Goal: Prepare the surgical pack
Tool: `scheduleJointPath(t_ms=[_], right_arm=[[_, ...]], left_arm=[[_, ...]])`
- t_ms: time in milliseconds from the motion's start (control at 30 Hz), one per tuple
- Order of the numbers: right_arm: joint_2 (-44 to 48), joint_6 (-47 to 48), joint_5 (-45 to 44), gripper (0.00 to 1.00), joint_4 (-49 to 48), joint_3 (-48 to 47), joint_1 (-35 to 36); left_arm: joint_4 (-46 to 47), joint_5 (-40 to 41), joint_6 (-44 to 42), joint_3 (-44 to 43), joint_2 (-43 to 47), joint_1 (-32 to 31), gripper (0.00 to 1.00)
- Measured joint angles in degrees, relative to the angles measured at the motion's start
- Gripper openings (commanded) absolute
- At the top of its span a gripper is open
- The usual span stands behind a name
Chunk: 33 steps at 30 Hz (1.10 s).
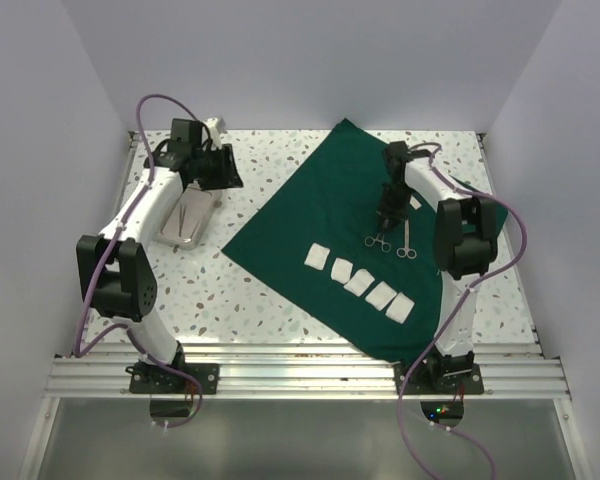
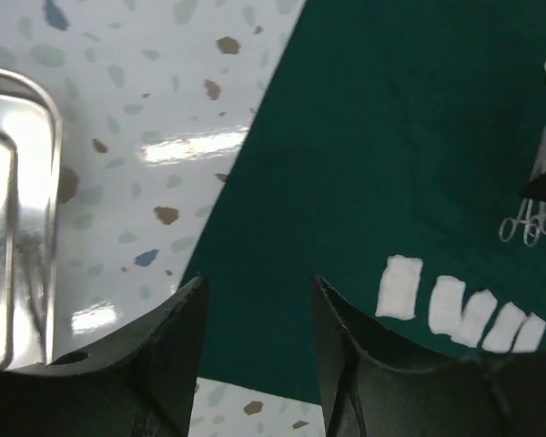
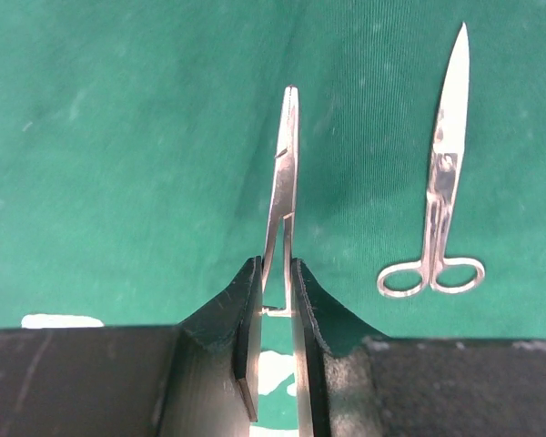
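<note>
The surgical pack is a dark green drape spread flat as a wide sheet across the middle of the table. It also shows in the left wrist view and the right wrist view. A row of white gauze squares lies on its near part. My right gripper is shut on the shanks of metal forceps over the drape. I cannot tell whether the forceps are lifted. Scissors lie on the drape beside them. My left gripper is open and empty, high over the drape's left corner.
A shiny metal tray stands on the speckled table left of the drape, below my left gripper, and shows in the left wrist view. White walls close in the table on three sides.
</note>
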<state>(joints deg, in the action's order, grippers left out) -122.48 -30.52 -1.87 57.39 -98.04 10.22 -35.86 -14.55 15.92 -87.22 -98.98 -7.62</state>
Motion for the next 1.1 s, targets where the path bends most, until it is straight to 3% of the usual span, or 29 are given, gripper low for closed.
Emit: scheduleJointPath(t_ms=[233, 500, 800, 1100], right_arm=[[5.5, 0.8, 2.6, 0.0, -1.1, 2.3, 0.0], [11.0, 0.7, 12.0, 0.0, -6.2, 3.6, 2.9], [14.2, -2.7, 17.9, 0.0, -9.6, 3.5, 11.6], [15.9, -5.1, 18.5, 0.0, -10.4, 3.5, 12.5]], left_arm=[[9.8, -13.6, 5.9, 3.7, 0.0, -4.7, 0.55], [24.3, -28.5, 15.0, 11.4, -0.4, -8.7, 0.58], [29.0, -32.3, 18.0, 12.0, -1.0, -16.7, 0.57], [27.3, -31.1, 17.4, 14.0, -1.2, -18.8, 0.56]])
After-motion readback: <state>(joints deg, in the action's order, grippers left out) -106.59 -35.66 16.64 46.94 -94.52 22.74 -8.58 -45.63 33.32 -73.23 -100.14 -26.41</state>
